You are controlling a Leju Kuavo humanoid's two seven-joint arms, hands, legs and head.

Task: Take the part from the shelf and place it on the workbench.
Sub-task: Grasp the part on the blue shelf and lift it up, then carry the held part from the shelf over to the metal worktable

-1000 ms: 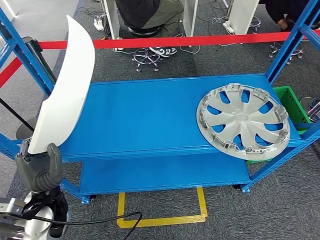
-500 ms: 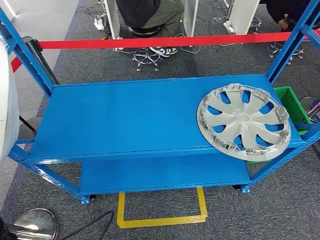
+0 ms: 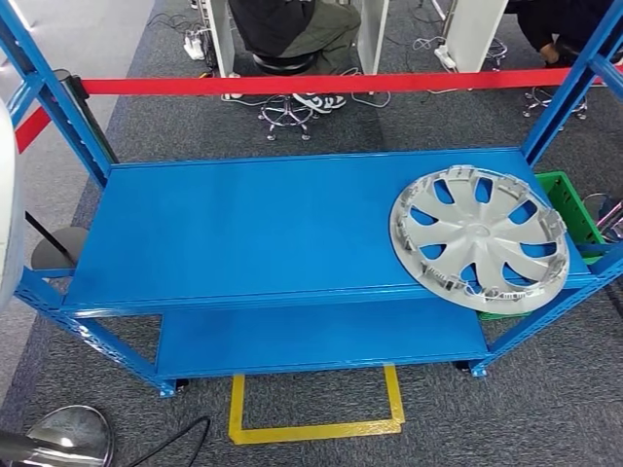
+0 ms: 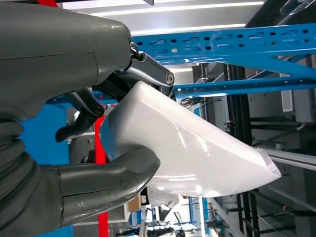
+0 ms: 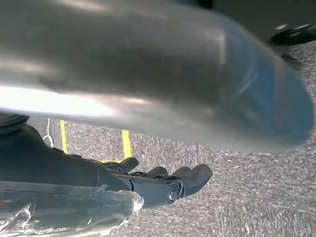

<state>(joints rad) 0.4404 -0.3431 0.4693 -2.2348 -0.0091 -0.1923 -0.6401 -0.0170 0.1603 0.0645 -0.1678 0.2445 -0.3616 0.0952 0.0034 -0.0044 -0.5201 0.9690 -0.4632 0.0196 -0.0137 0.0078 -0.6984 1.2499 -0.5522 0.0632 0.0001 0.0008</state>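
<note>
A white curved part [image 3: 6, 209] shows as a sliver at the far left edge of the head view, off the left end of the blue shelf [image 3: 242, 233]. In the left wrist view my left hand [image 4: 74, 148] grips this white part [image 4: 193, 148], thumb [image 4: 108, 177] on one side and dark fingers on the other. A silver hubcap [image 3: 479, 236] lies on the shelf's right end. My right hand [image 5: 160, 185] hangs over the grey carpet with its fingers stretched out, holding nothing.
Blue uprights frame the shelf at both ends. A green crate [image 3: 569, 209] stands behind the hubcap. Red tape [image 3: 315, 84] runs across behind the shelf, with a seated person [image 3: 294, 24] beyond it. A yellow floor mark [image 3: 315, 428] lies in front of the shelf.
The white part, held by my left hand, has swung from over the shelf's left end out to the picture's left edge. The hubcap has stayed put.
</note>
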